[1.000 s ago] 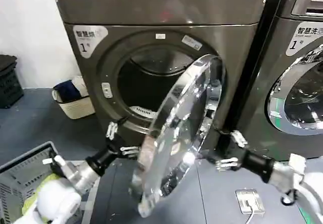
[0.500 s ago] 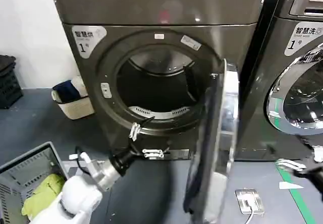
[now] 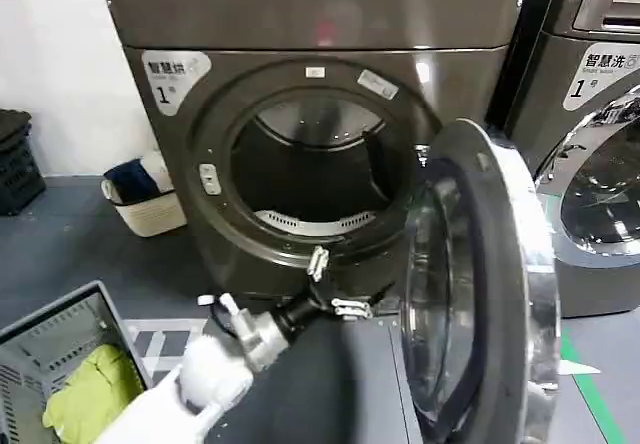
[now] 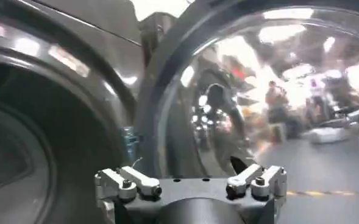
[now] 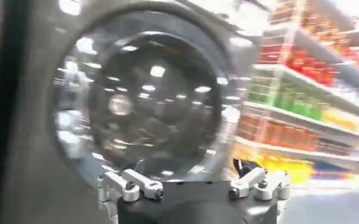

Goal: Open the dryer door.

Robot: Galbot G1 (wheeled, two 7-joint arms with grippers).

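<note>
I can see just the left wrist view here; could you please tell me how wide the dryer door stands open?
Observer: The large round chrome-rimmed dryer door stands wide open on its right-hand hinge. Its grey inner side shows in the head view, and the dark round drum opening is fully exposed.
Operator: Thank you. Where does my left gripper sit relative to the machine?
Observer: The left gripper hangs in front of the opening's lower rim, left of the door, touching nothing.
Operator: And the right gripper, please?
Observer: In its wrist view the right gripper has empty, open jaws and faces a round dark glass window. I cannot tell which machine's.
</note>
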